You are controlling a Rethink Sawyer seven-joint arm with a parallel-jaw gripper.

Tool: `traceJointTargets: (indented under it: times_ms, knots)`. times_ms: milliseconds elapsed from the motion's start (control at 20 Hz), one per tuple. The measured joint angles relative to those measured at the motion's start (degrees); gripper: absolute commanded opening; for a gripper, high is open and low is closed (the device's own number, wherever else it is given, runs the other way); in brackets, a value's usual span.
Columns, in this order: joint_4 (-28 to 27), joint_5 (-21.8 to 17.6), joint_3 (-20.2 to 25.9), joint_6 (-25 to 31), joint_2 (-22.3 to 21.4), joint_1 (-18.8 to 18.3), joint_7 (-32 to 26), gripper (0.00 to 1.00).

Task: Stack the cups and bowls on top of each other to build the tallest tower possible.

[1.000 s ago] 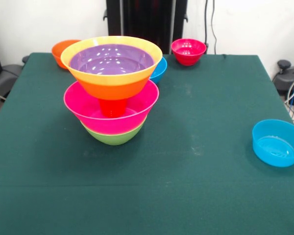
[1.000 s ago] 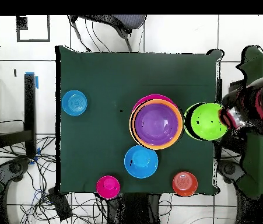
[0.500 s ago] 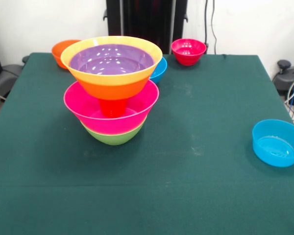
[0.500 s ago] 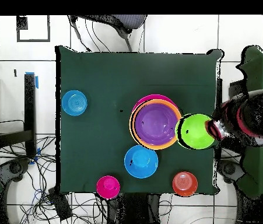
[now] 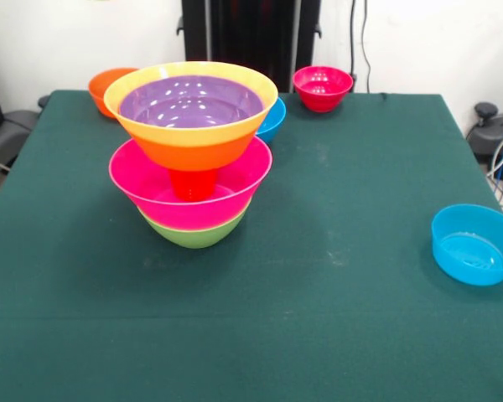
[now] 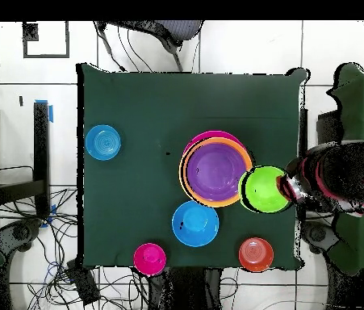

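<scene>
Five pieces in tower (image 5: pixel 193 151), left of centre on table (image 5: pixel 335 318): green bowl (image 5: pixel 194 235) lowest, then pink bowl (image 5: pixel 189 197), cup (image 5: pixel 193 182), orange bowl (image 5: pixel 193 138), purple bowl (image 5: pixel 190 102) nested on top. Behind it, half hidden: blue bowl (image 5: pixel 274 121) and small orange bowl (image 5: pixel 101 84). Clear at top: red bowl (image 5: pixel 322 88). Cut by right edge: second blue bowl (image 5: pixel 474 244). Overhead only: lime bowl (image 6: pixel 267 189) overlapping tower's right rim, against a dark sleeve (image 6: pixel 338 178). Gripper in overhead view only, closed on lime bowl's right rim.

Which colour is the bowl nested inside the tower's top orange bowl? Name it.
Purple: the glossy round plastic bowl lining the large orange bowl; clearest in the front view.
</scene>
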Motion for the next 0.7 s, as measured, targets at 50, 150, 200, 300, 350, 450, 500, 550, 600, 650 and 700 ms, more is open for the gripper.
traceJointTargets:
  times_ms: [50, 150, 200, 300, 350, 450, 500, 550, 600, 650, 700]
  knots:
    - [0.49, 0.01, -0.08, -0.47, -0.01, 0.00, 0.00, 0.00]
    - [1.36, 0.09, -0.28, -1.41, -0.01, 0.00, 0.00, 0.00]
    - [1.86, 0.11, -0.40, -2.00, -0.01, 0.00, 0.00, 0.00]
    - [3.13, 0.14, -0.74, -3.54, -0.02, 0.00, 0.00, 0.00]
    - [3.55, 0.15, -0.86, -4.06, -0.02, 0.00, 0.00, 0.00]
    - [4.32, 0.15, -1.11, -5.02, -0.02, 0.00, 0.00, 0.00]
    - [5.02, 0.15, -1.35, -5.87, -0.02, 0.00, 0.00, 0.00]
    - [5.52, 0.15, -1.53, -6.51, -0.02, -0.01, 0.00, 0.00]
    - [6.46, 0.15, -1.79, -7.79, -0.03, -0.04, 0.00, 0.00]
    - [7.31, 0.15, -1.98, -8.94, -0.02, -0.06, 0.00, 0.00]
    - [8.03, 0.17, -2.14, -9.93, -0.02, -0.09, 0.00, 0.00]
